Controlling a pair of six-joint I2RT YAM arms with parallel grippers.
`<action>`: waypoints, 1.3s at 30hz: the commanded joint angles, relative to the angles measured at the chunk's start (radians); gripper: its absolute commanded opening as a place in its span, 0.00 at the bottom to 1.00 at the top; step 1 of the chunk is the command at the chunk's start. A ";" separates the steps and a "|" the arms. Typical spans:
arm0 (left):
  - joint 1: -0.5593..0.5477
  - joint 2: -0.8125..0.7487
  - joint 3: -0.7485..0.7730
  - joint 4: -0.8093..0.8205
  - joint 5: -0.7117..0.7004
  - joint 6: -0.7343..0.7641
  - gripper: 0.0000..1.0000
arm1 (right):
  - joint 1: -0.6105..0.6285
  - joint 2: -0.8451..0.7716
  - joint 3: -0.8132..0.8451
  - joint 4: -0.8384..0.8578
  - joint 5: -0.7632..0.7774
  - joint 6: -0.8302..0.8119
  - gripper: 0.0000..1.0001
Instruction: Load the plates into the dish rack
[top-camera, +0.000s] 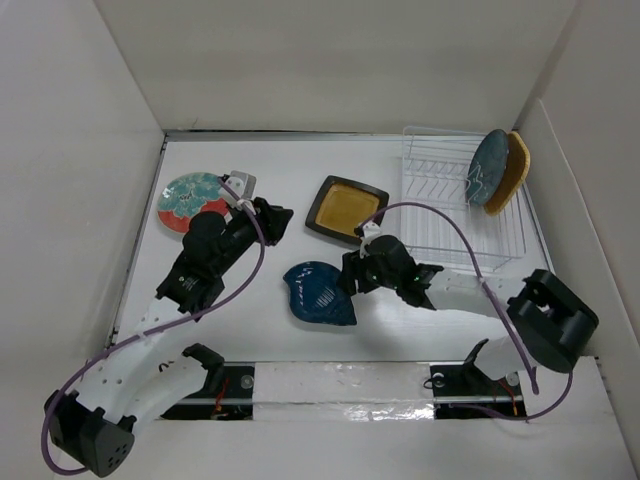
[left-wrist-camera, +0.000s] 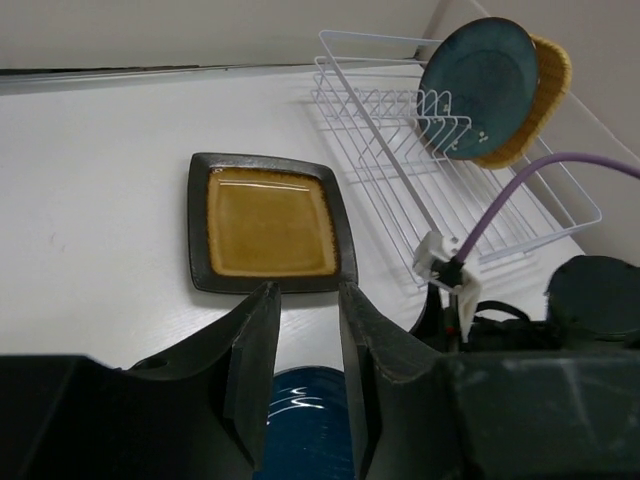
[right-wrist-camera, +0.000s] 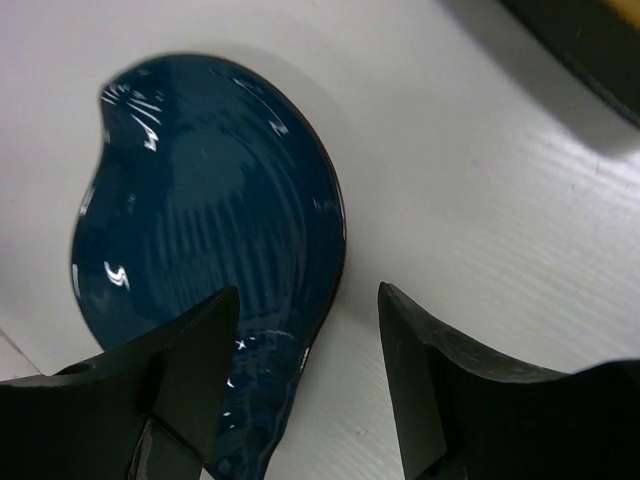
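Our right tool (right-wrist-camera: 305, 300) is spread, empty. The blue plate (right-wrist-camera: 200, 200) lies flat on the table (right-wrist-camera: 500, 200), rim right under the gap. Risk: we shove it or slip off the glaze.

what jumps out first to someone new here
A grey-teal round plate and an orange plate lean in the white dish rack, far right. Near centre, the right gripper hangs open over the edge of the dark blue leaf plate. The mustard square plate lies flat beyond it.

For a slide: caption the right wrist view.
Open right pincer poised over the edge of the blue leaf-shaped plate on the table.
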 joint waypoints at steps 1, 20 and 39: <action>0.002 -0.028 -0.010 0.057 0.041 0.009 0.27 | 0.007 0.046 0.040 0.051 0.030 0.031 0.63; 0.002 -0.112 -0.023 0.068 0.115 -0.025 0.32 | 0.027 0.279 0.047 0.237 -0.163 0.122 0.31; 0.002 -0.268 -0.033 0.043 0.101 -0.026 0.42 | -0.023 -0.144 0.290 -0.025 0.125 -0.007 0.00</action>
